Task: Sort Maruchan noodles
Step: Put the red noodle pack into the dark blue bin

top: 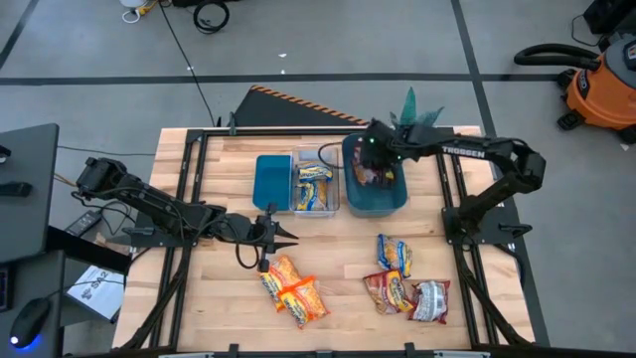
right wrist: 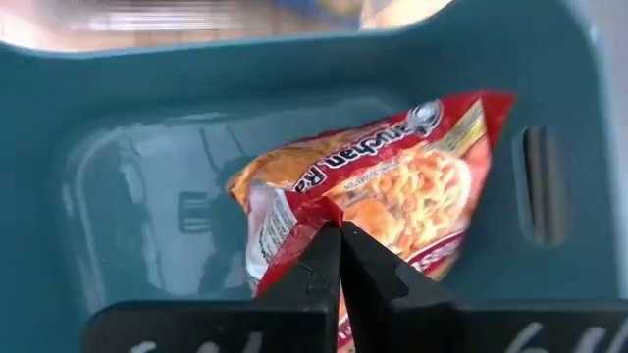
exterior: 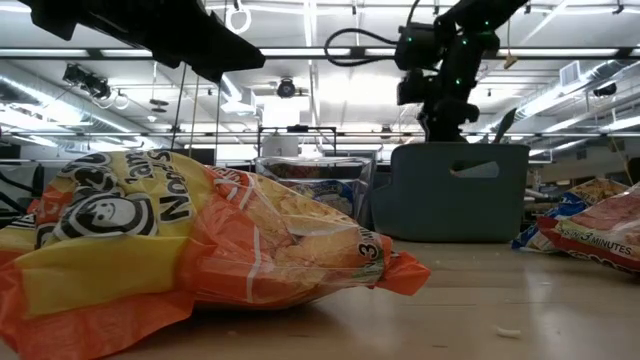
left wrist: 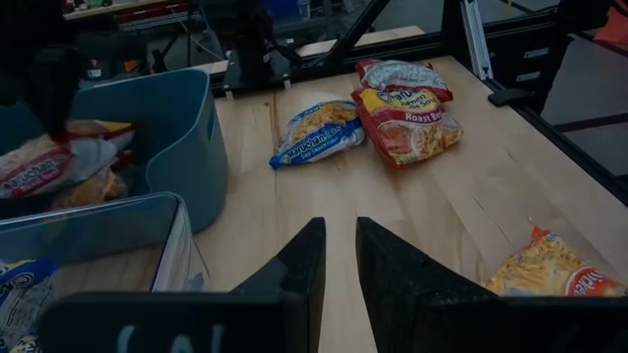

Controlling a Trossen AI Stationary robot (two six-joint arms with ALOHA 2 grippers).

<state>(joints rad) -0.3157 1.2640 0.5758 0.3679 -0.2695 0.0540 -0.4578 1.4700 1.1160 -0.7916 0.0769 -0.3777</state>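
My right gripper reaches down into the teal bin, shut on a red-brown noodle packet. The left wrist view shows this packet above another packet in the bin. My left gripper hovers open over bare wood at the table's left middle, nothing between its fingers. Yellow-and-blue packets lie in the clear bin. Orange packets lie flat near the front edge. A yellow-and-blue, a red-brown and a silvery packet lie at the front right. My right gripper pinches the red-brown packet by a crinkled edge between its two fingertips. The fingers come from above, pointing steeply down into the bin. The packet sits tilted inside the bin's walls; whether its lower end rests on the packet beneath cannot be told.
A teal lid or tray lies left of the clear bin. Black frame rails run along the table's left and right sides. Bare wood lies between the bins and the front packets. An orange shop vacuum stands on the floor beyond.
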